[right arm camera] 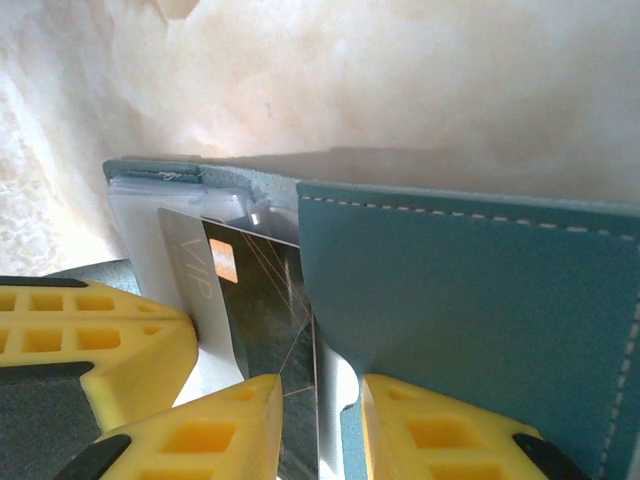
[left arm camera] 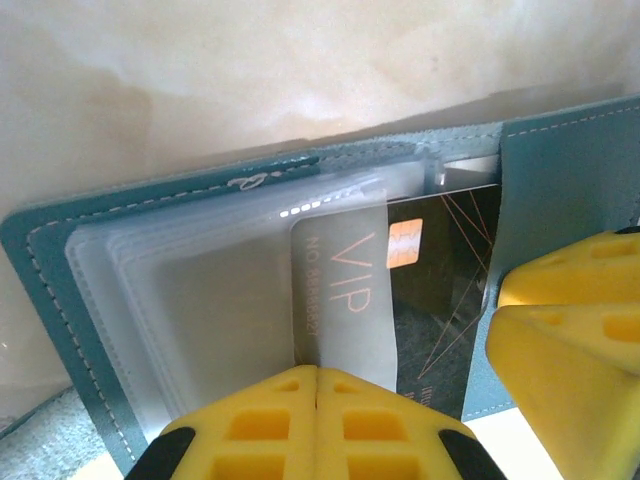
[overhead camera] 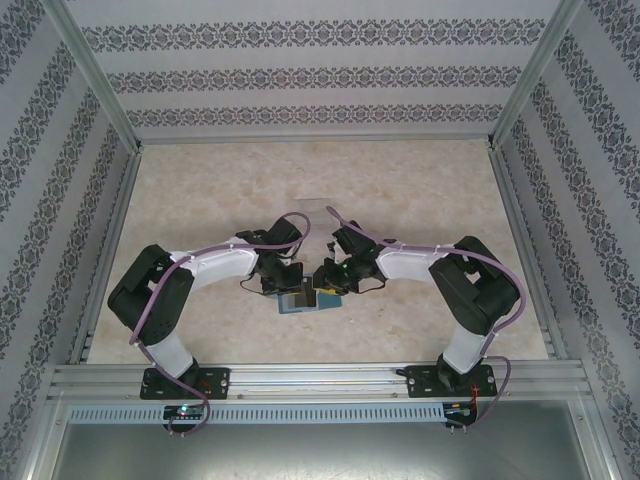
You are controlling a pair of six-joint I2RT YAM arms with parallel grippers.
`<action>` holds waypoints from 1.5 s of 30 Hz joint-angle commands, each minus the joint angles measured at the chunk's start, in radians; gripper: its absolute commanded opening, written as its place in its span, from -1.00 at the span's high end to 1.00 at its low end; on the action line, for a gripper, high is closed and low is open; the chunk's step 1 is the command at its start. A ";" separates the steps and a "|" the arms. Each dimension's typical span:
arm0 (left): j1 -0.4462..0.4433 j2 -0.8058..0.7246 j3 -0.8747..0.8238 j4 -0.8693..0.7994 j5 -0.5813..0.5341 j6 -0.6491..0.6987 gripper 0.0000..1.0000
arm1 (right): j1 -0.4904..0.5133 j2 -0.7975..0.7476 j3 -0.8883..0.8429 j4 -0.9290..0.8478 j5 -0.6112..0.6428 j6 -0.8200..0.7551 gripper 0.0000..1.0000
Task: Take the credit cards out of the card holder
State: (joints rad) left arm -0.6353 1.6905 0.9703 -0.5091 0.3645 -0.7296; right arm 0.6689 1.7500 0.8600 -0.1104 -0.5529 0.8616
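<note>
Card holder (left arm camera: 560, 170) lies open on the tabletop (left arm camera: 300, 70); left hand (left arm camera: 316, 425) clenched on its sleeves, right hand (right arm camera: 320, 425) poised to grasp a card (right arm camera: 262, 310) for extraction.

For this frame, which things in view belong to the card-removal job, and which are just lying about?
Job: card holder, lying open; dark credit card, tucked among its clear sleeves.
Lying about: what looks like a faint clear plastic piece on the table, farther back.

One teal card holder (left arm camera: 560, 170), one card (left arm camera: 345, 290) showing, several clear sleeves (left arm camera: 200, 310)
</note>
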 commanded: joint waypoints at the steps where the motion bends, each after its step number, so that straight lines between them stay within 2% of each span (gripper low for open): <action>1: -0.011 0.014 -0.034 -0.041 -0.034 0.019 0.92 | -0.006 0.039 -0.021 0.063 -0.047 0.001 0.45; 19: -0.010 0.026 -0.039 -0.029 -0.028 0.015 0.92 | -0.006 0.089 -0.017 0.124 -0.109 0.019 0.48; 30: -0.011 0.026 -0.040 -0.029 -0.030 0.016 0.93 | 0.020 0.092 0.068 -0.049 -0.064 -0.089 0.48; 35: -0.010 0.026 -0.036 -0.031 -0.029 0.019 0.92 | 0.024 0.083 0.068 -0.017 -0.106 -0.080 0.49; 45: -0.010 0.014 -0.035 -0.040 -0.035 0.021 0.92 | 0.023 0.028 0.059 -0.005 -0.094 -0.072 0.61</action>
State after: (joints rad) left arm -0.6350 1.6882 0.9642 -0.5098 0.3637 -0.7296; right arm 0.6754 1.8145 0.9165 -0.1127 -0.6186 0.8043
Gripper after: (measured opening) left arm 0.042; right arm 0.200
